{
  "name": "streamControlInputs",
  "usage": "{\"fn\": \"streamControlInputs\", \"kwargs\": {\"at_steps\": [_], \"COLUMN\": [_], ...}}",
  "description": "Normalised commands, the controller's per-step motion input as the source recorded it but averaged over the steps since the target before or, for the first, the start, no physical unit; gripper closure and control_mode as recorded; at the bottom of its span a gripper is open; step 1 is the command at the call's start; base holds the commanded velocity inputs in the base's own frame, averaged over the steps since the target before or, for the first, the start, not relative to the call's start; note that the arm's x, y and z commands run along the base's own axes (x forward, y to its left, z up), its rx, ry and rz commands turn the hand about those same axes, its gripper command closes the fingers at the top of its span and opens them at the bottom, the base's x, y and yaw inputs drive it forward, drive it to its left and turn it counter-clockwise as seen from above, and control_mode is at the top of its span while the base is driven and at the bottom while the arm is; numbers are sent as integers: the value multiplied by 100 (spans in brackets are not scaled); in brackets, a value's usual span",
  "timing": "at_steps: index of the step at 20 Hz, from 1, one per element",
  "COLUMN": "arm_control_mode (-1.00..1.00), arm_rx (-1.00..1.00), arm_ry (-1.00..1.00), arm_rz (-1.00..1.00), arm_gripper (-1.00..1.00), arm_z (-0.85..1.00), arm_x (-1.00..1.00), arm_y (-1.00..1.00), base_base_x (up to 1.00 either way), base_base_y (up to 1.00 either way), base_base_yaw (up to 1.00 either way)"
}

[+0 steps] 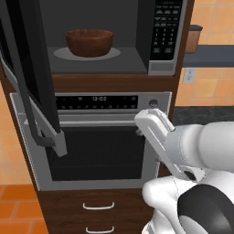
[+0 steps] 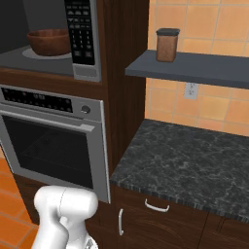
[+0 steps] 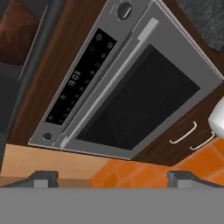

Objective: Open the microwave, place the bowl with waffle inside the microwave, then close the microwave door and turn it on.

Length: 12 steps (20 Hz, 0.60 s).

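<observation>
Orange wall tiles back the dark counter (image 2: 194, 160) on the right. I see the bowl with waffle (image 1: 89, 42) on the turntable inside the microwave (image 1: 162, 36), the microwave door (image 1: 27, 77) swung open (left side). My tool (image 3: 111, 178) is spread wide, empty, facing the wall oven (image 3: 131, 87).

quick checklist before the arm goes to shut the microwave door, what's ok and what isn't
1. Round dark reddish-brown wooden bowl sits inside the built-in black-and-grey microwave, on the grey round turntable: ok.
2. Waffle in the bowl: cannot tell, the rim hides the inside.
3. Wide black glass microwave door is swung open to the left and not yet closed: not ok.
4. Gripper has its jaws open and nothing between them: ok.
5. Gripper is aimed at the door: not ok, the hand view faces the stainless wall oven below.
6. Black button keypad is unobstructed for switching on afterwards: ok.
</observation>
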Motion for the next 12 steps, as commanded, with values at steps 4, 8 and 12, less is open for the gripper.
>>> {"fn": "streamControlInputs", "kwargs": {"at_steps": [4,8,12], "arm_control_mode": [-100,-100,-100], "arm_rx": [-3,-8,-2], "arm_ry": [-39,-19,-6], "arm_rz": [11,1,0], "arm_gripper": [-100,-100,-100], "arm_z": [-78,-72,-48], "arm_x": [-76,-17,0], "arm_y": [53,61,47], "base_base_x": [0,0,0], "base_base_y": [0,0,0], "base_base_yaw": [0,0,0]}}
